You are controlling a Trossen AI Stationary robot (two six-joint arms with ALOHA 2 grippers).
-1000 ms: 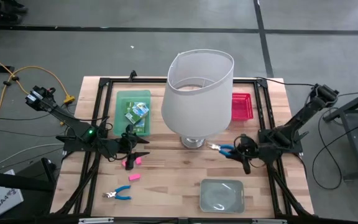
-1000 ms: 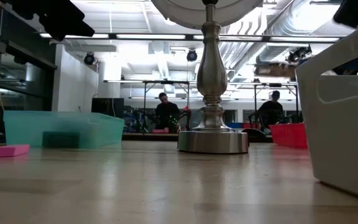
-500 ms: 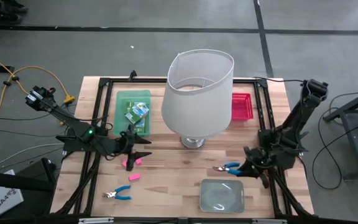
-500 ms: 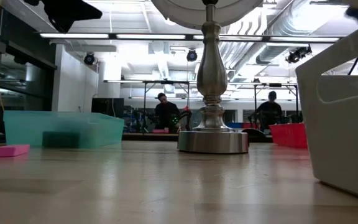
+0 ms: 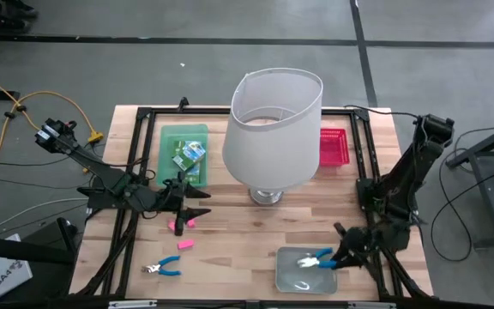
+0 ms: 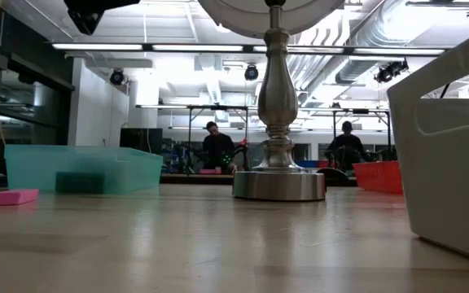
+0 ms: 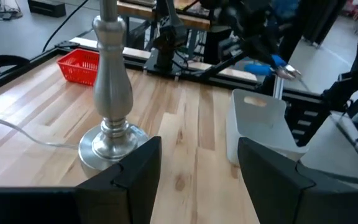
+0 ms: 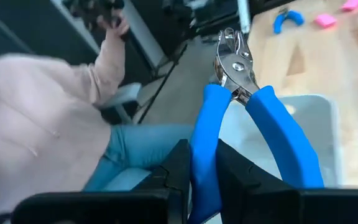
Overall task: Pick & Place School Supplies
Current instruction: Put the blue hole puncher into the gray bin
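My right gripper (image 5: 336, 256) is shut on a blue-handled tool (image 5: 317, 260) above the clear grey tray (image 5: 292, 276) at the near right. My left gripper (image 5: 197, 209) stands open well above a pink eraser (image 5: 181, 225), touching nothing. A second pink eraser (image 5: 185, 244) and another blue-handled tool (image 5: 161, 269) lie flat on the table near the front left. Small green-yellow boxes (image 5: 189, 156) lie in the green tray (image 5: 171, 142). My right gripper pinches one blue handle (image 8: 204, 140) of the tool between its two fingers; the other handle (image 8: 284, 149) stays outside them. The fingers come nearly level from the table's right and lie along the handle. The metal head (image 8: 234, 59) sticks out ahead, clear above the tray.
A lamp with a big white shade (image 5: 274, 129) stands mid-table on a metal base (image 6: 278, 183). A red tray (image 5: 333, 146) sits at the far right. A person in a pink sleeve (image 8: 36, 124) is beyond the table's near edge. Bare wood lies between the lamp and the grey tray.
My right gripper has carried the blue-handled tool from beside the lamp base toward the table's near edge, and now holds it over the grey tray; it stayed shut on the tool. My left gripper has tipped upward a little and stayed open.
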